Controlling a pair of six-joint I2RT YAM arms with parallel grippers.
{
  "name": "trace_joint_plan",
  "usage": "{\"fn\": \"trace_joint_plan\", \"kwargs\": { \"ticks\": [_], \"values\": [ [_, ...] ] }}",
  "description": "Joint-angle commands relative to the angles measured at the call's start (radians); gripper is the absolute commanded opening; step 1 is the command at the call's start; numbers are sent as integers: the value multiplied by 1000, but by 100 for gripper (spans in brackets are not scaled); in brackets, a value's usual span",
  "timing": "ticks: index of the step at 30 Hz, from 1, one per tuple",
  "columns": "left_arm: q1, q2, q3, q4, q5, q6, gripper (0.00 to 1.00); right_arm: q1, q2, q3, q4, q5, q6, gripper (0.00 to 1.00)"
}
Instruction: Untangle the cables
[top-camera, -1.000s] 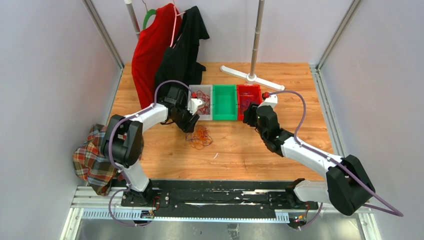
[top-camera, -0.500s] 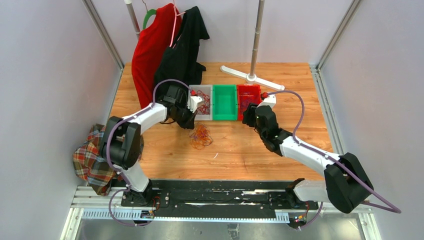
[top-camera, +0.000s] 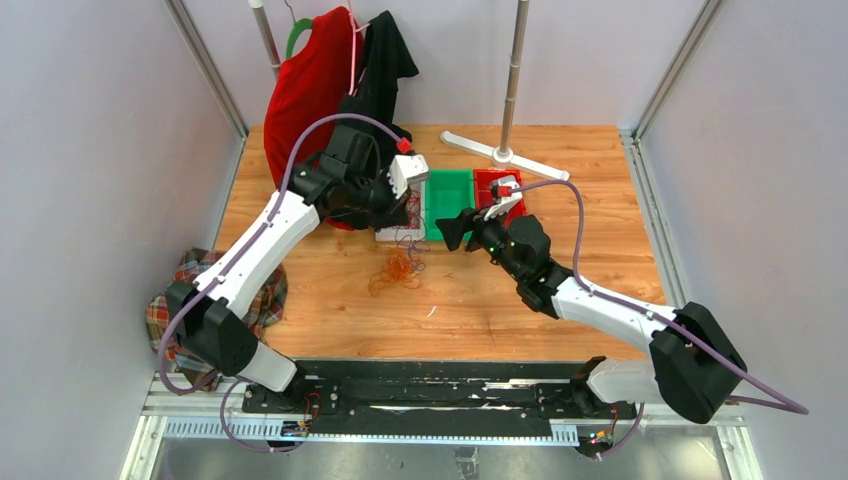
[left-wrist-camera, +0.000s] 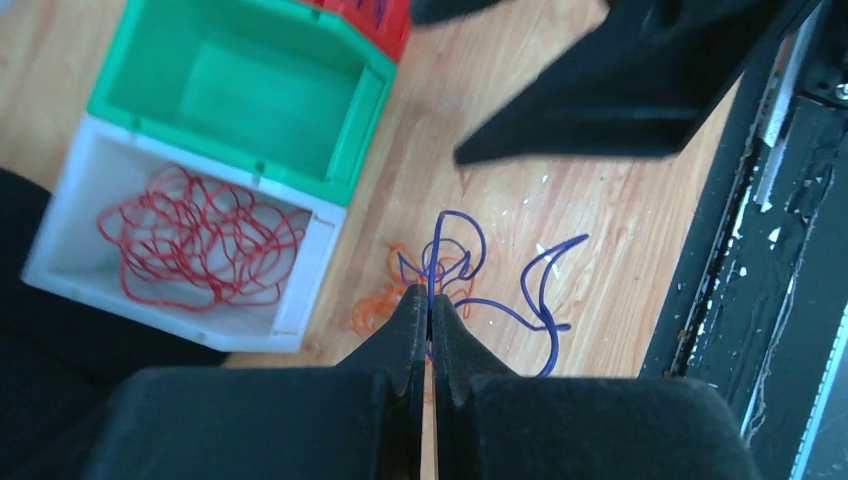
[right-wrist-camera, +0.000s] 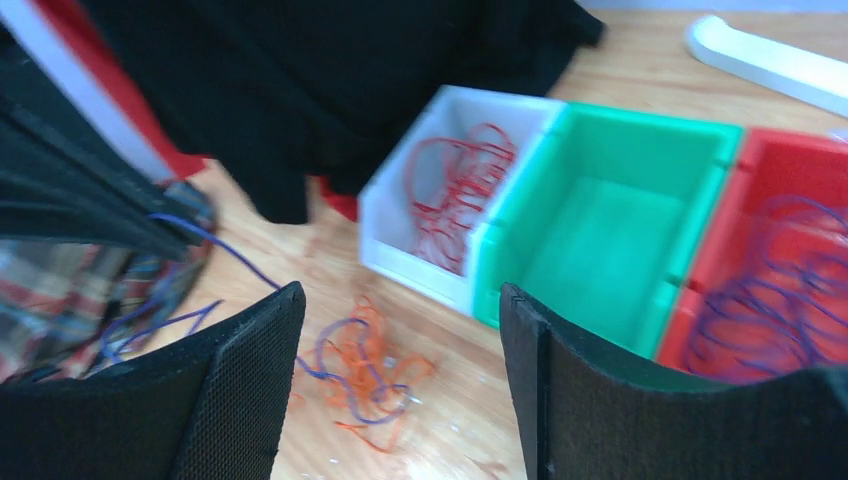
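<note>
Purple cable (left-wrist-camera: 433, 262) now hangs partly lifted off the orange tangle (top-camera: 398, 268) on the bench (top-camera: 560, 200) by the white bin (left-wrist-camera: 300, 290), since your left hand (left-wrist-camera: 431, 300) clamped it and rose, while your right hand (right-wrist-camera: 400, 295), spread apart, swung left, so the separating has begun.

Tangled orange and purple cables (top-camera: 397, 268) on the wooden table (top-camera: 330, 300), near the green bin (top-camera: 449, 200).

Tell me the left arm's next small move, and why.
Probably raise the left gripper higher: it is shut on the purple cable, whose lower loops hang tangled in the orange cables on the table. The open right gripper hovers nearby, holding nothing.
</note>
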Motion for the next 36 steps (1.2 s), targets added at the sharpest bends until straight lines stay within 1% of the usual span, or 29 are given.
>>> {"fn": "trace_joint_plan", "kwargs": {
  "ticks": [1,5,9,12,19,22,26,28,32,36],
  "values": [
    [-58,-38,123,-130,9,81,1,34,-16,4,216,-177,-27,71],
    [-126,-65,213,-197,-51,195,1,40,-32,-2,281,-245,2,72],
    [-199,-104,249,-199,-121,326,0,41,-24,8,329,-321,40,72],
    [-231,-111,292,-199,-156,391,0,43,-20,13,334,-336,54,72],
    [-299,-62,454,-199,-205,428,0,56,8,20,354,-343,60,71],
    [-319,-50,509,-199,-208,442,0,60,20,22,347,-339,55,68],
    [-331,-31,602,-199,-200,420,0,60,37,3,345,-310,61,64],
    [-342,-24,657,-199,-203,417,0,61,51,-5,346,-301,72,61],
    [-380,1,790,-199,-225,408,0,61,102,-9,335,-285,93,52],
    [-415,34,922,-198,-246,403,0,60,173,-58,399,-251,135,46]
  ]
}}
